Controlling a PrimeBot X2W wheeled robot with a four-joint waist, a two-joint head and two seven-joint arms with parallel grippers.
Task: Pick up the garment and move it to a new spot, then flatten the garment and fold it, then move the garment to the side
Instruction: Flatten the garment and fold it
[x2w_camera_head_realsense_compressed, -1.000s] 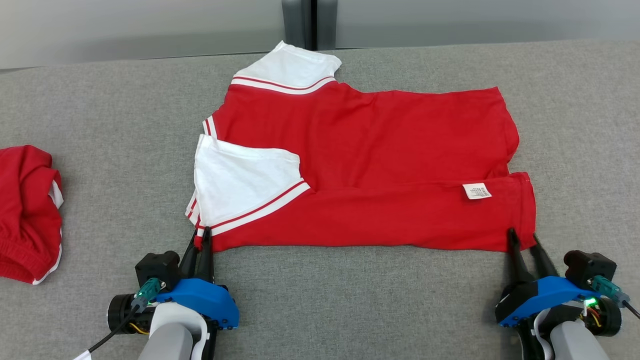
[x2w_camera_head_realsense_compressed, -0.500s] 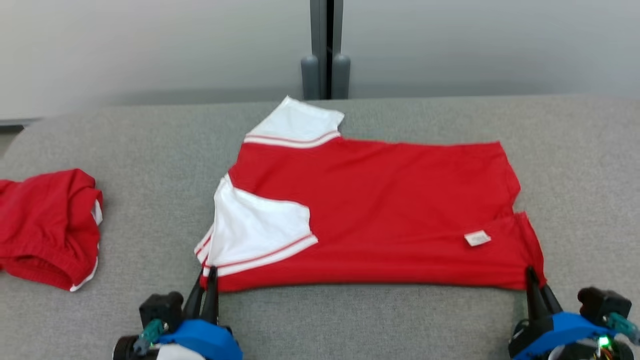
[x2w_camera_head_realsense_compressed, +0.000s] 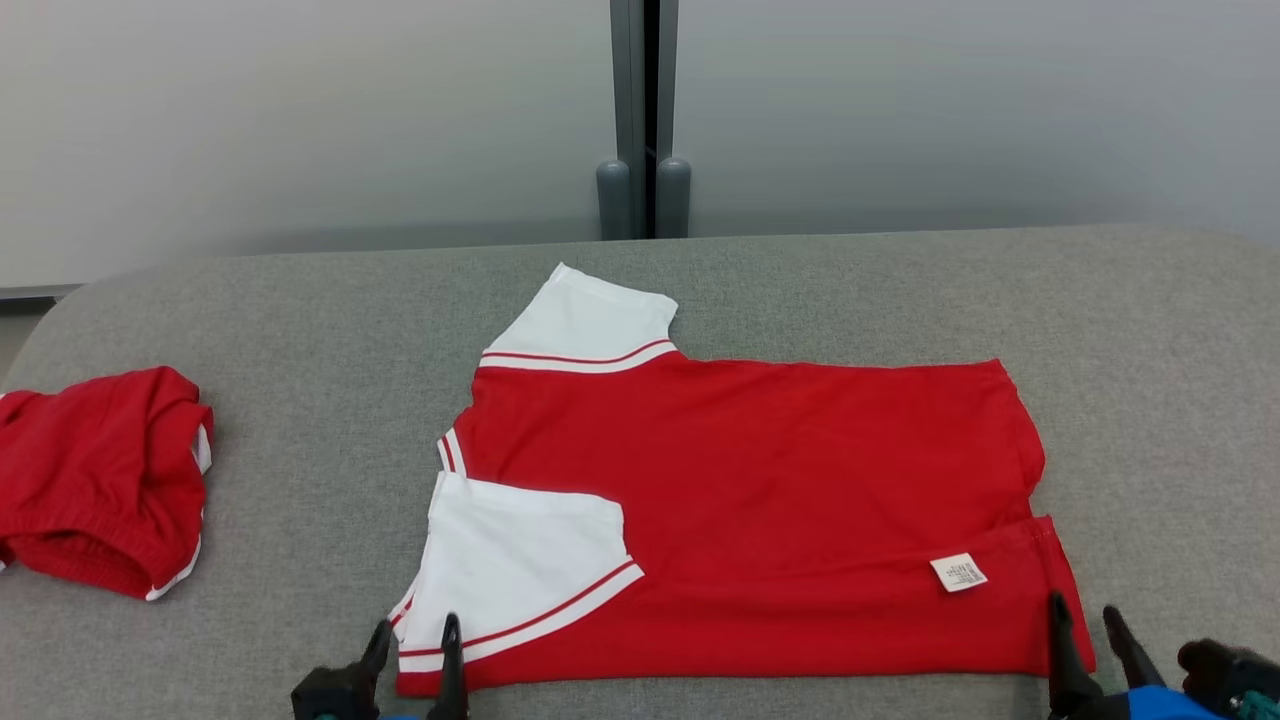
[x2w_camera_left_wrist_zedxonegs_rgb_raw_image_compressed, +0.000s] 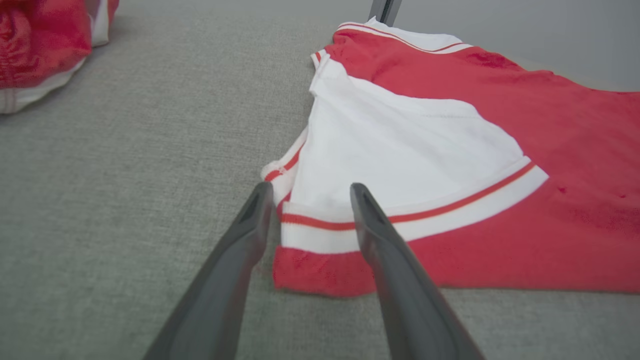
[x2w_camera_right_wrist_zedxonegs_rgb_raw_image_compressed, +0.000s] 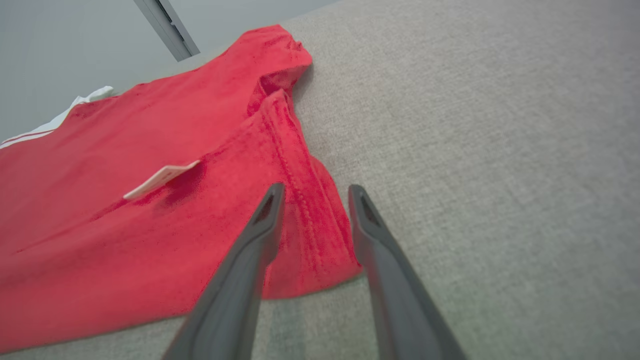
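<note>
A red garment (x2w_camera_head_realsense_compressed: 760, 480) with white sleeves lies spread flat near the middle of a grey cloth-covered table (x2w_camera_head_realsense_compressed: 300, 330). Its near long side is folded up over the body, so that a small white label (x2w_camera_head_realsense_compressed: 958, 572) shows face-up close to the right end. At the bottom edge of the head view, the robot's left gripper (x2w_camera_head_realsense_compressed: 417, 625) has released: its two dark fingers are parted and hold nothing. They are set astride the garment's near-left corner, where the near sleeve (x2w_camera_head_realsense_compressed: 520, 560), edged with a red stripe, lies over the red cloth. (In the left wrist view that corner lies flat between the fingers (x2w_camera_left_wrist_zedxonegs_rgb_raw_image_compressed: 235, 260), one over bare table and the other over the cloth; contact cannot be told.) The right gripper (x2w_camera_head_realsense_compressed: 1082, 605) is likewise released and empty at the near-right corner. In the right wrist view, the stitched hem (x2w_camera_right_wrist_zedxonegs_rgb_raw_image_compressed: 305, 200) runs up between its parted fingers, and the cloth there is slightly rumpled. A second red piece (x2w_camera_head_realsense_compressed: 100, 480) with white trim lies bunched at the table's left end, well apart from the garment. Beyond the far edge stands a pale wall (x2w_camera_head_realsense_compressed: 300, 120), split by a grey upright post (x2w_camera_head_realsense_compressed: 627, 100).
</note>
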